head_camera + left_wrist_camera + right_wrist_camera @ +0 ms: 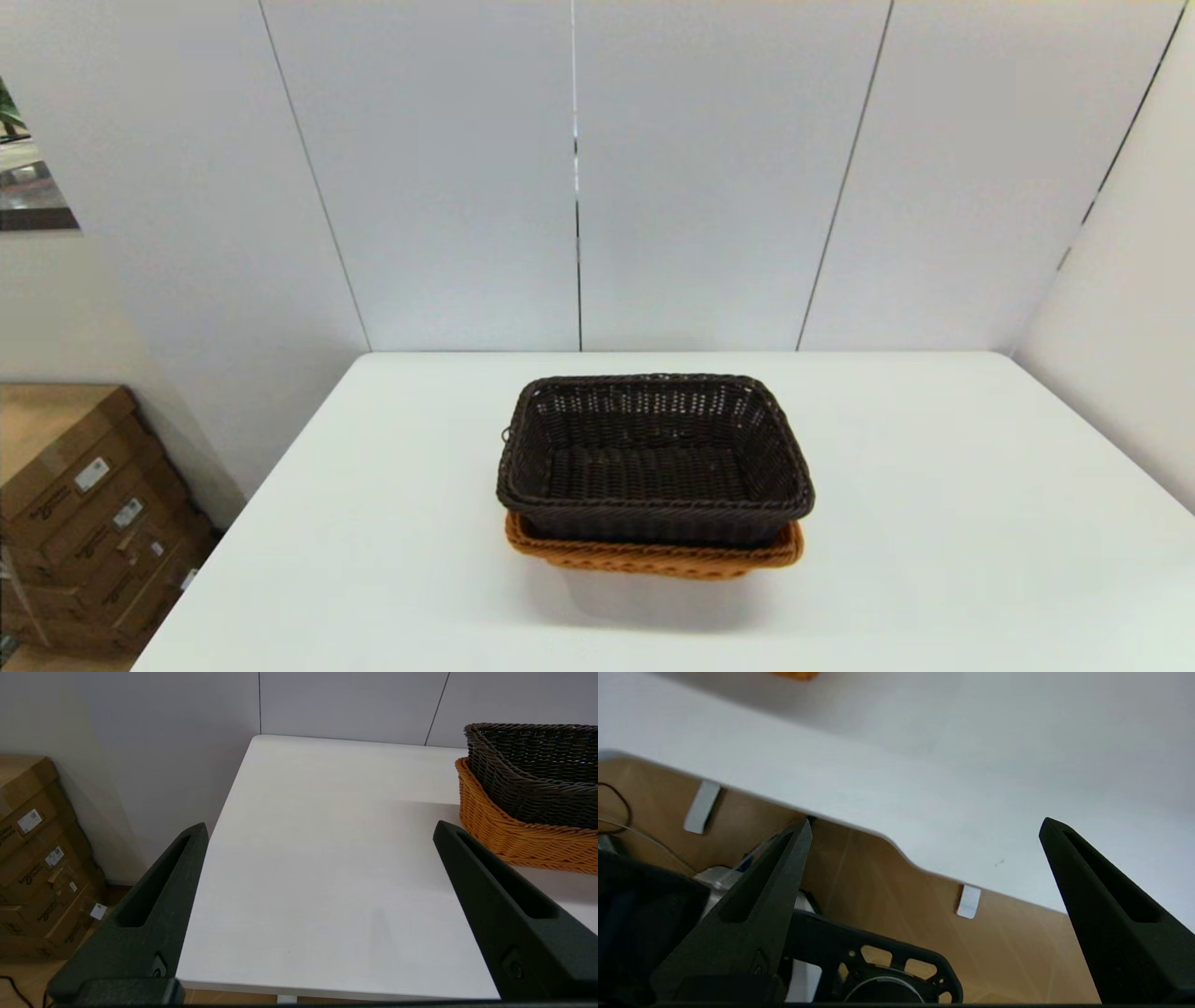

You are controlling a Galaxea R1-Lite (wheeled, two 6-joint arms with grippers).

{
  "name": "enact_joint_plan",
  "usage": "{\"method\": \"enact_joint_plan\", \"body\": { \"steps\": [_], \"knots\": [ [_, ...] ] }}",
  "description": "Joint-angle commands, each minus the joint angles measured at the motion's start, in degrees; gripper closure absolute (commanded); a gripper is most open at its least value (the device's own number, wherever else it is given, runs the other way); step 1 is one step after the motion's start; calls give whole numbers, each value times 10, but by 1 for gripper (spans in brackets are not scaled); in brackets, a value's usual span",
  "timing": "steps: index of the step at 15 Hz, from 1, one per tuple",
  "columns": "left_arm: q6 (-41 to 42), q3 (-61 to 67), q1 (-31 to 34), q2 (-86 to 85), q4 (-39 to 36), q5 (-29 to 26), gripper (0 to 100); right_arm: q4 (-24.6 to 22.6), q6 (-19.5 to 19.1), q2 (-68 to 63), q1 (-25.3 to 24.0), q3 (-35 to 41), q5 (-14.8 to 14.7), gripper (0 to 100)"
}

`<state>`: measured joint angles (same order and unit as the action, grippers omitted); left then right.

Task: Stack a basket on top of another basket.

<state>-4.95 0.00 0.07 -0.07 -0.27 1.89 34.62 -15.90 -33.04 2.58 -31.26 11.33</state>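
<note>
The dark brown basket point(653, 457) sits nested inside the orange basket point(653, 557) in the middle of the white table point(934, 523); only the orange rim and front wall show below it. From the left wrist both appear again, the dark brown basket point(537, 770) resting in the orange basket point(514, 835). My left gripper point(320, 828) is open and holds nothing, hanging over the table's left part, apart from the baskets. My right gripper point(924, 826) is open and holds nothing, raised by the table's near edge. Neither arm appears in the head view.
Stacked cardboard boxes point(75, 523) stand on the floor left of the table. Grey wall panels point(579, 177) close off the back and right. The robot's own base point(859, 961) shows under the right gripper, below the table edge.
</note>
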Motion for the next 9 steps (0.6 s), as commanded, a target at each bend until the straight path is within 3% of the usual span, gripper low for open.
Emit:
{"method": "enact_joint_plan", "body": {
  "steps": [1, 5, 9],
  "knots": [
    [-1, 1, 0, 0, 0, 0, 0, 4, -4, 136, 3, 68, -6, 0],
    [-1, 0, 0, 0, 0, 0, 0, -7, -3, 183, 1, 110, -75, 0],
    [-1, 1, 0, 0, 0, 0, 0, -62, 9, 206, -8, 156, -82, 0]
  ]
}}
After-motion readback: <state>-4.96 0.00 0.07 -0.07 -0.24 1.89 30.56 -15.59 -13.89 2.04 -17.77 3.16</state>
